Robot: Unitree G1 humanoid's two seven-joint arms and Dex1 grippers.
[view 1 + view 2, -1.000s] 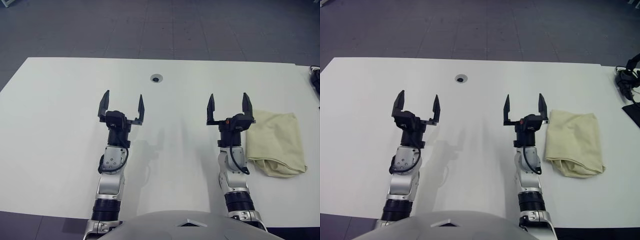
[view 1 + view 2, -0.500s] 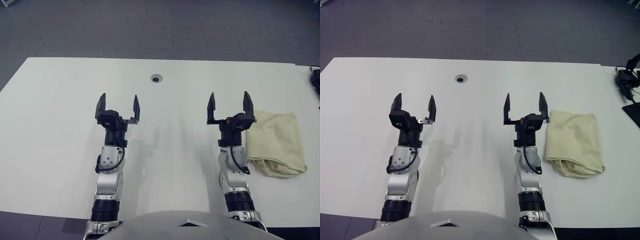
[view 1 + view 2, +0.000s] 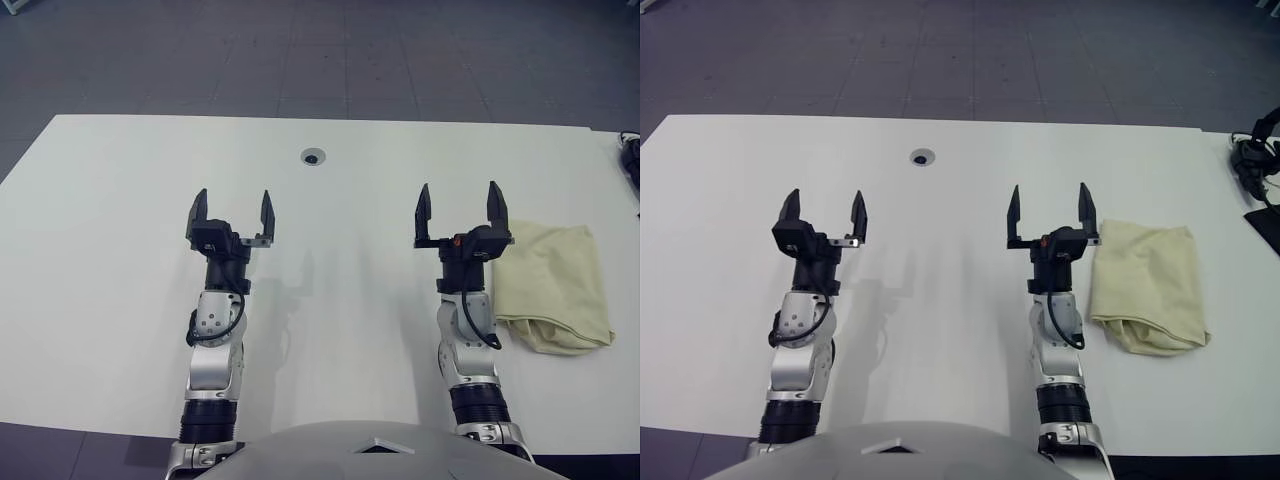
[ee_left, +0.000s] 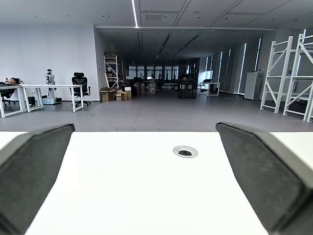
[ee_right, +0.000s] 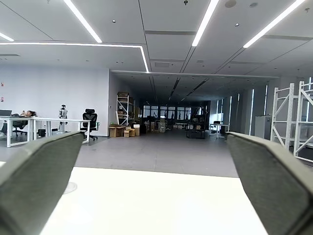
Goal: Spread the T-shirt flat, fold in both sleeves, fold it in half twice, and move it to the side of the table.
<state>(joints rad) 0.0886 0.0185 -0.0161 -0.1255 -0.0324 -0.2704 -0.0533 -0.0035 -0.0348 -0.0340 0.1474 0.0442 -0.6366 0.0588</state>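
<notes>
Overhead, left eye view: the left gripper [image 3: 232, 205] and right gripper [image 3: 459, 200] point away across the white table [image 3: 120, 200], each with its jaws spread wide and nothing held. The cream T-shirt [image 3: 550, 285] lies folded just beside the right arm, near the table's right edge. Right eye view: same layout, with a round grommet [image 3: 923, 157] beyond the grippers. Left wrist view: dark fingers [image 4: 34, 171] well apart, the grommet between them. Right wrist view: fingers [image 5: 274, 176] likewise wide, gripping nothing.
</notes>
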